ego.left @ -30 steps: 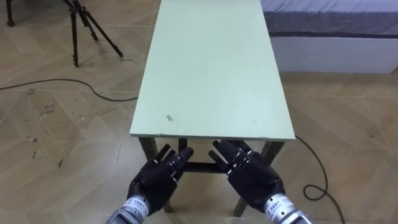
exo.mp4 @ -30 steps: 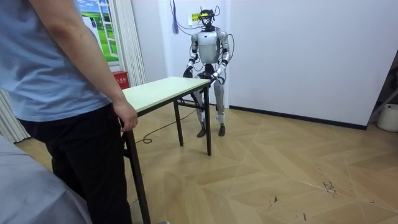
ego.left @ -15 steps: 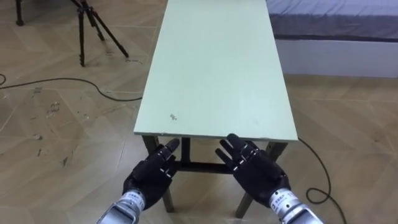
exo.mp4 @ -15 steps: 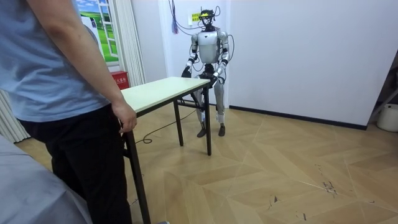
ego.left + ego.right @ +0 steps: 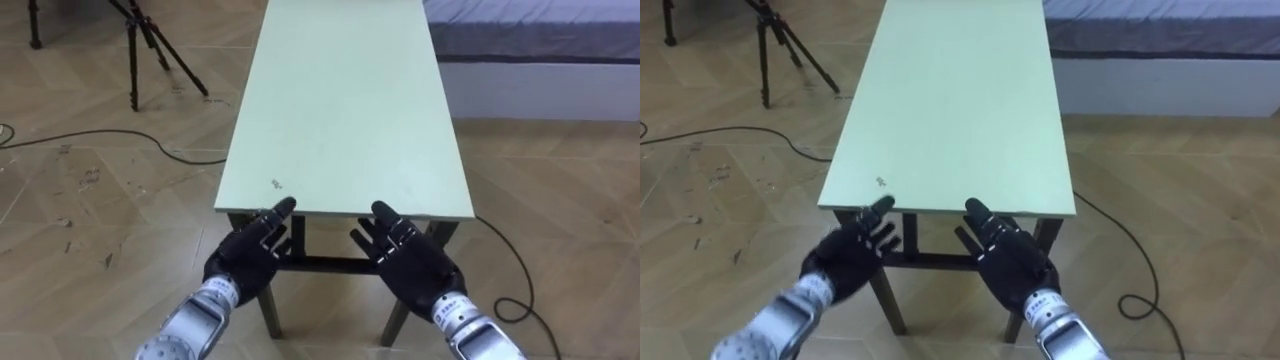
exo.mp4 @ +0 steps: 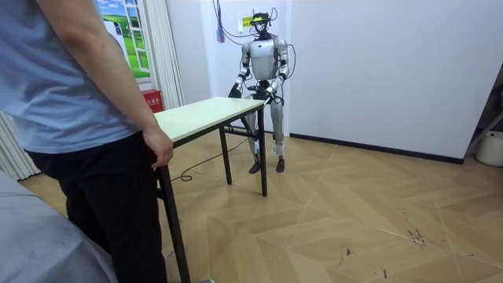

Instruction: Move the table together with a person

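While the robot stood upright at the far short end of the pale green worktop (image 6: 200, 116) in the room view, a person (image 6: 75, 118) stood at the opposite end, at the room view's left. The person's hand (image 6: 161, 148) hung at the near corner of the top; whether it gripped the edge or only rested against it could not be told.

Seen from the head camera, the worktop ran lengthwise away from the robot on dark legs, its surface bare apart from a small dark speck near the near left corner. Both hands were held out low in front of the near short edge, palms turned inward. The left hand (image 5: 248, 262) had its fingers straight and slightly spread, and held nothing. Its longest fingertip reached up to the edge, just right of the near left corner. The right hand (image 5: 410, 262) was likewise flat and unclenched, empty, its fingertips at the same edge towards the right half. Whether either hand actually touched the edge could not be made out. The two hands were apart, with the crossbar between the legs visible between them.

A black tripod (image 5: 150, 45) stood on the wooden floor (image 5: 100, 230) to the left of the worktop, and a bed (image 5: 540, 40) lay beyond its right side.
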